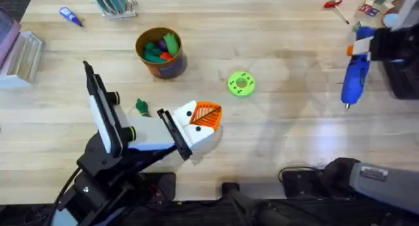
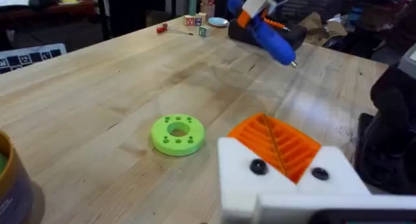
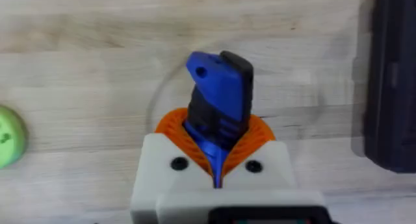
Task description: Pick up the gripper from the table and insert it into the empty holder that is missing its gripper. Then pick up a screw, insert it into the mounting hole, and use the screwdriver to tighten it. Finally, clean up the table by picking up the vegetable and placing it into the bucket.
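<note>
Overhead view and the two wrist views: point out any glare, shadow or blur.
Overhead: pale glare streaks the table right of centre, faint shadow under the screwdriver. Left wrist: the bucket at the frame edge is blurred. Right wrist: the table surface beyond the screwdriver looks soft, with a faint shadow.

Green holed disc point(image 1: 241, 83), red-handled tool point(image 1: 336, 7)

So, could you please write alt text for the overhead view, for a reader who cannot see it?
The right gripper holds the blue screwdriver tip-down at the wooden table's far right, while the left gripper rests low near the front. A small green vegetable lies beside the left arm, in front of the bucket.
</note>
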Motion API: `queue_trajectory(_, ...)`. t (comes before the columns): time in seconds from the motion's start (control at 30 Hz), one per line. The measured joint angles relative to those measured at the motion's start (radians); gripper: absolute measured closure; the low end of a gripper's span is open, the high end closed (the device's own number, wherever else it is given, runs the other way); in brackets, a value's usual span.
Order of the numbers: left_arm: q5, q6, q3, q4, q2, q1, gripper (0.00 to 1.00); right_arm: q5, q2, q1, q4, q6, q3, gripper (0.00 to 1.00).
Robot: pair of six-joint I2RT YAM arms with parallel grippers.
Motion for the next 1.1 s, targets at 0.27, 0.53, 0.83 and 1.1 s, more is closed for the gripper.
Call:
queue_trajectory(0.27,0.000,0.000,0.000,0.000,0.000,0.000,0.993,-0.011,-0.320,0.090,-0.003,0.094,-0.036,0.978)
queue_trajectory(0.53,-0.001,0.000,0.000,0.000,0.000,0.000,0.993,-0.049,-0.657,0.238,0.199,0.242,-0.219,0.978)
queue_trajectory(0.83,-0.015,0.000,0.000,-0.001,0.000,0.000,0.993,-0.099,-0.853,0.490,0.572,0.436,-0.445,0.978)
queue_trajectory(1.1,-0.016,0.000,0.000,0.000,0.000,0.000,0.993,-0.119,-0.821,0.776,0.903,0.545,-0.560,0.978)
